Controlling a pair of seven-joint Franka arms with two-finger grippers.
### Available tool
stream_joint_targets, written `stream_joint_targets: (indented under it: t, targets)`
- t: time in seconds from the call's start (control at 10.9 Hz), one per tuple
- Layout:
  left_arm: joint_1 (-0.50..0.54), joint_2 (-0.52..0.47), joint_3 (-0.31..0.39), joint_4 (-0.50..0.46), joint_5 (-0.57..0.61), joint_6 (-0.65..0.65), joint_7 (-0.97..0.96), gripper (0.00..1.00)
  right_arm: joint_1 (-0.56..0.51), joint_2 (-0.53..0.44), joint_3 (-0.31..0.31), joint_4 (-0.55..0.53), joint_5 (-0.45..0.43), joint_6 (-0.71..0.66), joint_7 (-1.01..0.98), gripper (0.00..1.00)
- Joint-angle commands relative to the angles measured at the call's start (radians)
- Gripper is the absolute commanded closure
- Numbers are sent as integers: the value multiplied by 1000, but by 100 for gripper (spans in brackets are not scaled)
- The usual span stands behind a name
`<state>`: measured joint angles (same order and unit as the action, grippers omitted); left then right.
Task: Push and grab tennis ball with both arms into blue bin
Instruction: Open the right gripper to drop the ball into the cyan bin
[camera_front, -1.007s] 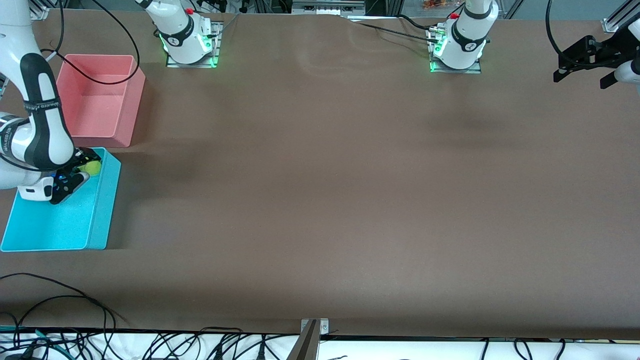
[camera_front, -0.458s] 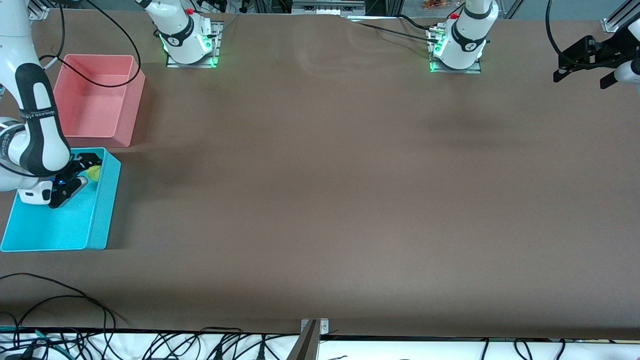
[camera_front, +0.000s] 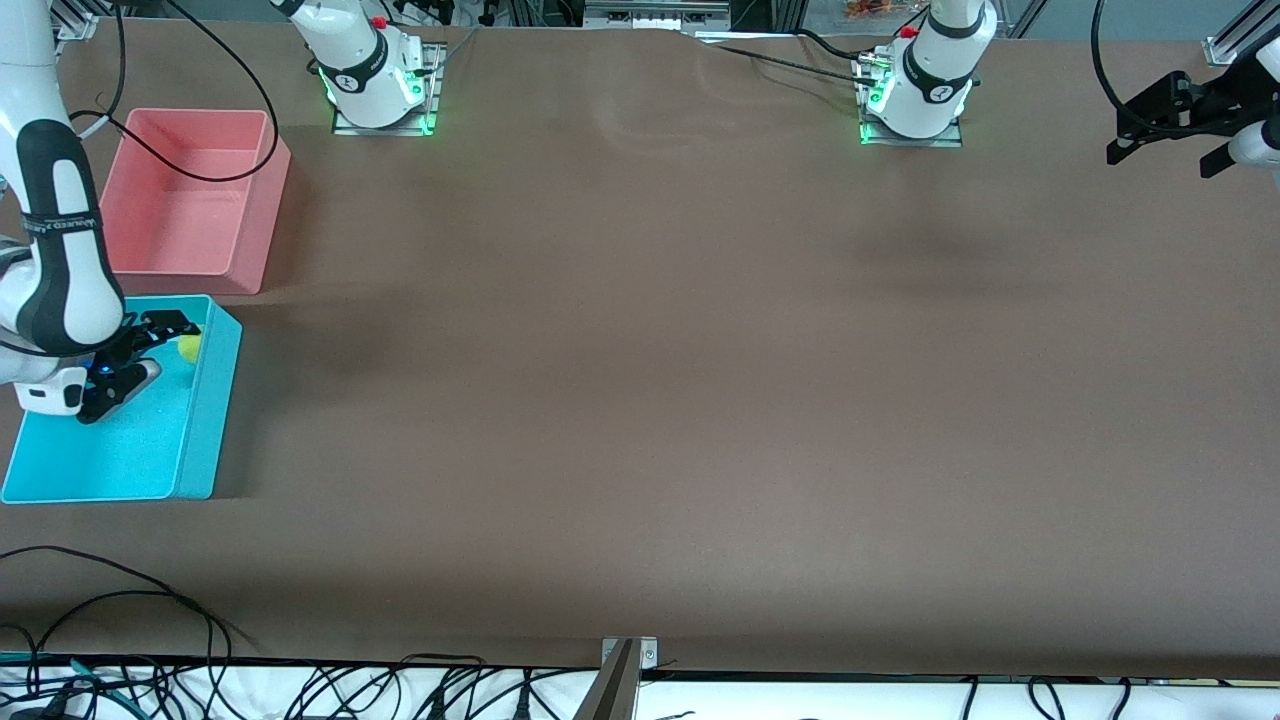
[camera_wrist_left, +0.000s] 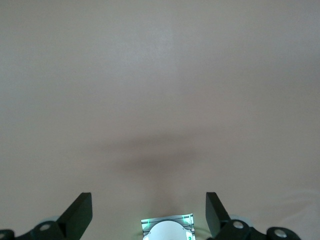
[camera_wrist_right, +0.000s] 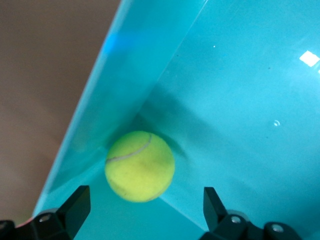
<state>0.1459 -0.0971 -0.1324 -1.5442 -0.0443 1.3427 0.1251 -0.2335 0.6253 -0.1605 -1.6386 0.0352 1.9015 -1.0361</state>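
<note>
While the brown tabletop (camera_front: 640, 400) is stretching bare across most of the front view, both arms are standing on green-lit bases along its edge farthest from the front camera. Right arm (camera_front: 60, 260) is reaching out to its own end of the tabletop and is hanging over the blue bin (camera_front: 205, 440). Left arm is showing mainly as its base (camera_front: 915, 95); it is waiting up in the air at its own end of the tabletop.

Pink bin (camera_front: 190, 200) is sitting just beside the blue bin, farther from the front camera, the two nearly touching. Black cables (camera_front: 120, 620) are trailing along the tabletop edge nearest the front camera.

Right end effector (camera_front: 135, 350) is hovering above the blue bin's interior, fingers spread wide and gripping nothing; in the right wrist view both fingertips (camera_wrist_right: 77, 202) are standing apart from the ball with turquoise floor between them.

Left end effector (camera_front: 1165, 120) is hanging over bare tabletop, fingers likewise spread and empty; its wrist view is showing brown surface, a shadow and a green-lit arm base between the fingertips (camera_wrist_left: 80, 212).

Tennis ball (camera_wrist_right: 140, 166) is lying inside the blue bin, on the floor, tucked against the wall on the side toward the left arm's end and near the corner closest to the pink bin.
</note>
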Motion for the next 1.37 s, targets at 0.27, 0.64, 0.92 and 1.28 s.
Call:
stream_joint_targets:
  t: [0.27,0.64,0.92,1.28]
  targets:
    - [-9,13,-18,29,17,-14,-15,0,51,-91,9,155,-29,-259,255,0]
    - [-9,13,-18,29,20,-14,-10,0,141,-226,10,155,-73,-329,541,0]
    - [-11,13,-21,29,23,-14,-10,0,203,-291,12,155,-87,-374,755,0]
    - [-9,14,-21,29,23,-13,-10,0,241,-384,32,146,-89,-413,939,0]
